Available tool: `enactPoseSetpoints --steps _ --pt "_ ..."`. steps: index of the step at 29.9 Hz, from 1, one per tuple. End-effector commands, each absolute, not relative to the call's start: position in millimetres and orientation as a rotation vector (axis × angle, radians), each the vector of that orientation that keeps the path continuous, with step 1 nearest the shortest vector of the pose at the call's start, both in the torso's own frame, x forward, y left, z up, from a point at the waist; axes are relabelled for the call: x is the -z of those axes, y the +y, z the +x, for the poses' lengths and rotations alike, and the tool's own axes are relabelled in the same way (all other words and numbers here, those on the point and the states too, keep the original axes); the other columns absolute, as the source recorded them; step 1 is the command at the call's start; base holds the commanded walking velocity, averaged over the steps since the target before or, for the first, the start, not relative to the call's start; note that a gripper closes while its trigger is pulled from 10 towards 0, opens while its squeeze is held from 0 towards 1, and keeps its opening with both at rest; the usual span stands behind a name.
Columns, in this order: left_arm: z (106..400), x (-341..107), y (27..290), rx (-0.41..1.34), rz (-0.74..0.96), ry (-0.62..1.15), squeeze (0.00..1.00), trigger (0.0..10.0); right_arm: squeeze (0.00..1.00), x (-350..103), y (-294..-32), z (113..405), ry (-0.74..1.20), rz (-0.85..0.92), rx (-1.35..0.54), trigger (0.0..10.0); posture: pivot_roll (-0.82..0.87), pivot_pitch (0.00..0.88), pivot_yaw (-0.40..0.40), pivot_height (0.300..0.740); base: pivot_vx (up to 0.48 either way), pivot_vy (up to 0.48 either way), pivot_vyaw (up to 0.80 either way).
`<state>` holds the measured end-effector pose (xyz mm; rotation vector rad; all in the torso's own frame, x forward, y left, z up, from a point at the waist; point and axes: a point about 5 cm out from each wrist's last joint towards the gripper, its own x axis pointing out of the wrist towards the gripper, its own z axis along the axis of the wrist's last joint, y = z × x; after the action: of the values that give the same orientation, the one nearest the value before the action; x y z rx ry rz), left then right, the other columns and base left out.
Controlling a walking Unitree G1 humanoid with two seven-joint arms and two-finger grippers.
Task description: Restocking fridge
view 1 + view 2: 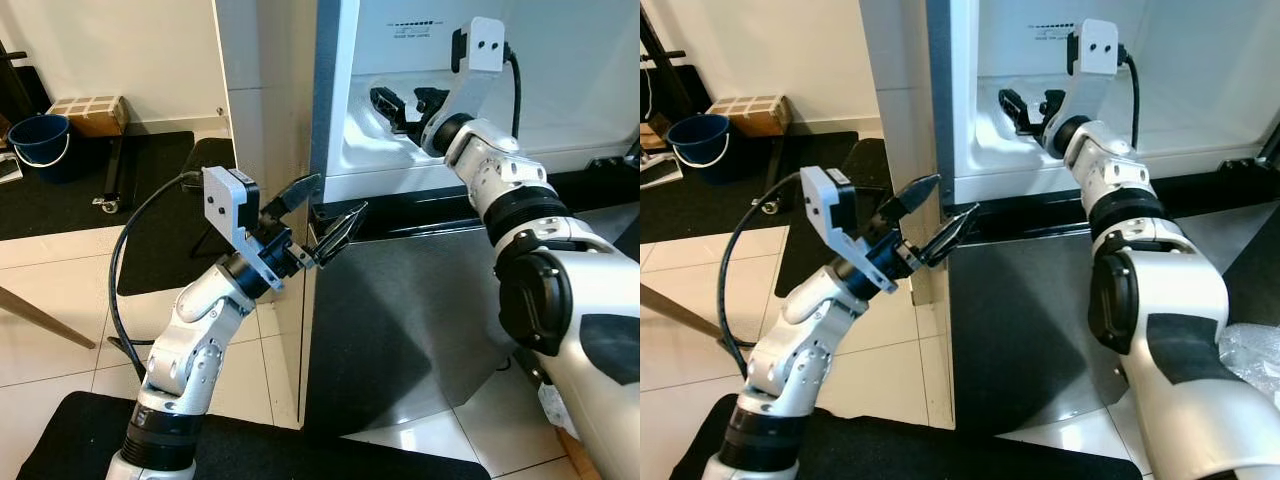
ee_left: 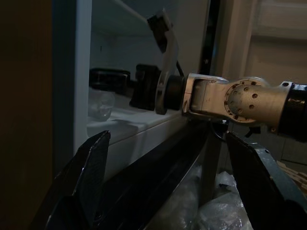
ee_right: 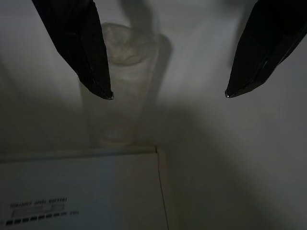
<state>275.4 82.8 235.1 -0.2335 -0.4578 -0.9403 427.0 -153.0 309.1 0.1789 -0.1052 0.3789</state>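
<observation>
Closest in, the left gripper (image 1: 322, 216) hovers at the fridge (image 1: 430, 90) door's edge, fingers spread apart, holding nothing. Across to the right, the right gripper (image 1: 400, 104) reaches inside onto the white shelf (image 1: 385, 150), fingers also apart and empty. A clear plastic bottle (image 3: 120, 96) stands just ahead of it in the fridge corner, beyond one fingertip, not gripped.

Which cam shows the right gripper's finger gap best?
Right wrist view: right gripper seen along its own fingers, tips clearly apart before the white fridge wall. Eye views show it small and side-on inside the fridge; left wrist view only its dark side.
</observation>
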Motion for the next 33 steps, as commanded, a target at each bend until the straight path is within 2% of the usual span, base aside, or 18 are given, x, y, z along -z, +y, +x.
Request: enactPoseSetpoints --steps 1,33 --pt "271.6 -235.0 80.0 0.952 -0.257 -0.454 0.00 10.0 0.00 -299.6 -150.5 427.6 -0.062 0.191 -0.374 10.0 0.07 0.035 -0.040 0.740 0.000 0.000 0.00" --pt "265.7 -234.4 80.9 0.940 -0.260 -0.438 0.00 10.0 0.00 -274.6 -151.8 428.1 0.045 0.167 -0.302 10.0 0.08 0.043 -0.043 0.740 0.000 0.000 0.00"
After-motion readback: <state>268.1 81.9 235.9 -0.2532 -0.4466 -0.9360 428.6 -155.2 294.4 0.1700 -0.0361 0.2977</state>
